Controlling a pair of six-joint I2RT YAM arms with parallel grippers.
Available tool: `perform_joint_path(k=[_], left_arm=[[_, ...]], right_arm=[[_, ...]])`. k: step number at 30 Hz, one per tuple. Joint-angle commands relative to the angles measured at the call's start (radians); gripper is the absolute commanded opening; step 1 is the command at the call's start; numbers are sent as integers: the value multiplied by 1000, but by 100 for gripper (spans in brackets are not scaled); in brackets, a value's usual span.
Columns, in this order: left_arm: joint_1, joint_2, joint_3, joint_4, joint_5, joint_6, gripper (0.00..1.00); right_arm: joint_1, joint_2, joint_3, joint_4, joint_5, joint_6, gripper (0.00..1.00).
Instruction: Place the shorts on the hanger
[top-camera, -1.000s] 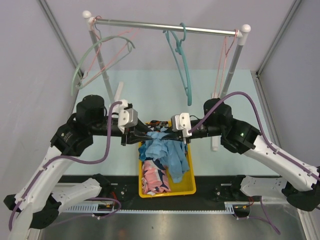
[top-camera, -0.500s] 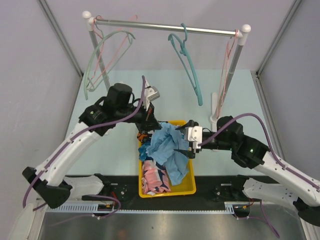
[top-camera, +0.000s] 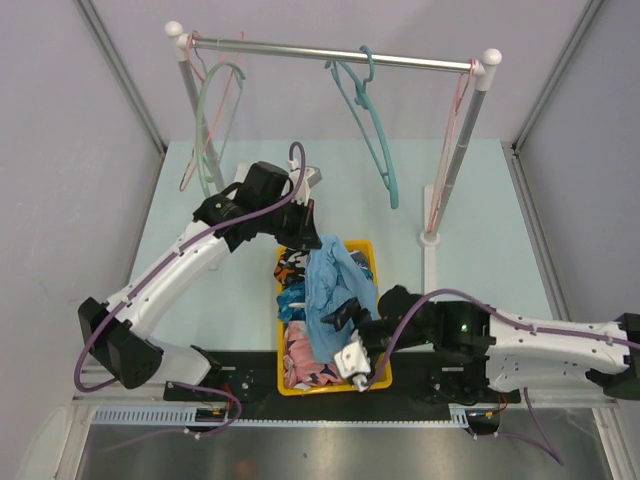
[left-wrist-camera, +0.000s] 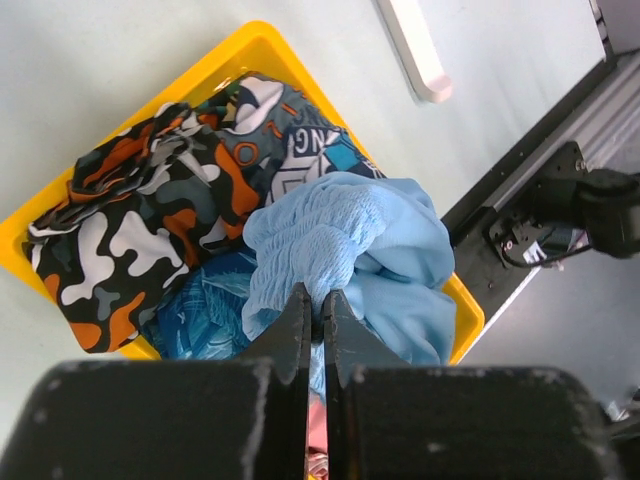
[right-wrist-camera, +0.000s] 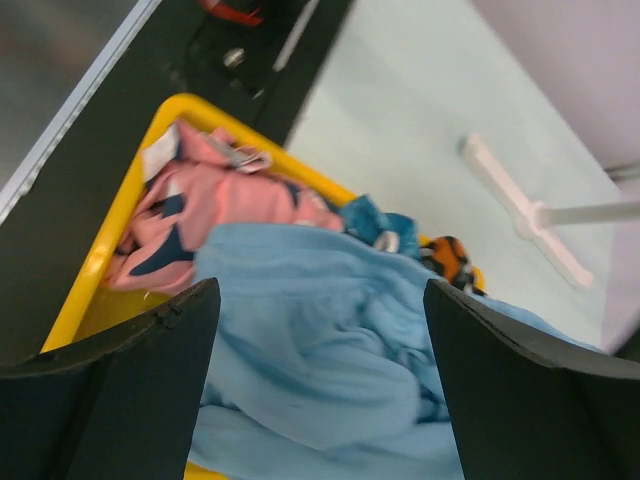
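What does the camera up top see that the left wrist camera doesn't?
Only the top view shows the rail and the teal hanger hooked on it. Only the left wrist view shows the left fingers pinched shut on the light blue shorts. Both show those shorts, the yellow bin and the camouflage shorts.

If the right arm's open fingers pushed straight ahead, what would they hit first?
Most likely the light blue shorts, lying right ahead between the fingers over the bin, though depth is unclear.

Table (top-camera: 352, 207) beyond bin (top-camera: 300, 389) free; teal hanger (top-camera: 391, 192) hangs overhead
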Motion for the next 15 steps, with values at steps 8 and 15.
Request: perform_joint_path(k=[8,15], left_arm=[[92,-10,-45,19,22,-54,0],[118,-30,-84,33,37,-71,0]], right_arm=[[165,159,-144,226,249,-115,80],[187,192,-323,458,351,-244,91]])
